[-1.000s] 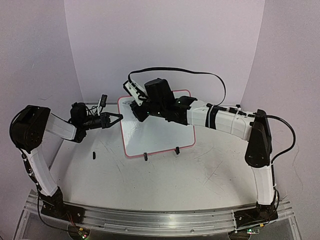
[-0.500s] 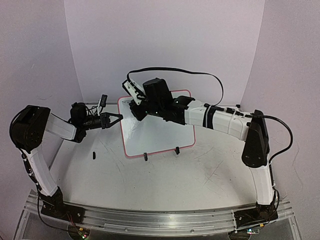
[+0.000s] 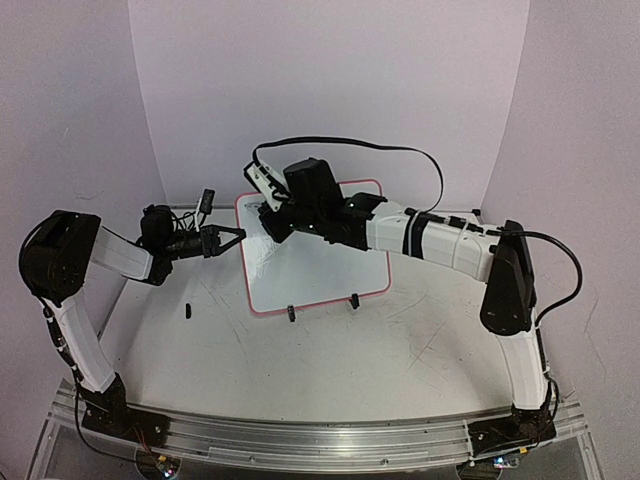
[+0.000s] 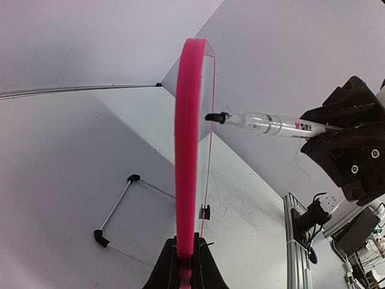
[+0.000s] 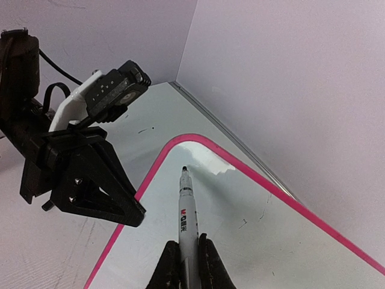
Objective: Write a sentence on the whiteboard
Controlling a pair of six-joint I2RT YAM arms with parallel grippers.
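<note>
The whiteboard [image 3: 320, 272], white with a pink frame, lies at the table's middle back. My left gripper [image 3: 236, 238] is shut on its left frame edge, which shows edge-on between the jaws in the left wrist view [image 4: 186, 150]. My right gripper [image 3: 270, 216] is shut on a white marker [image 5: 186, 211] with a black tip. The tip points at the board's far-left corner [image 5: 198, 144], close to the surface; I cannot tell if it touches. The marker also shows in the left wrist view [image 4: 264, 124]. No written sentence shows on the board [image 5: 271, 241], only a few tiny specks.
Two black clip feet [image 3: 291, 313] [image 3: 353, 300] sit on the board's near edge. A small black cap [image 3: 187, 311] lies on the table to the left. A thin wire stand [image 4: 114, 211] lies behind my left gripper. Purple walls close in the back and sides.
My right arm has shifted slightly left over the board's far-left corner with the marker. The left gripper and the board have not moved.
</note>
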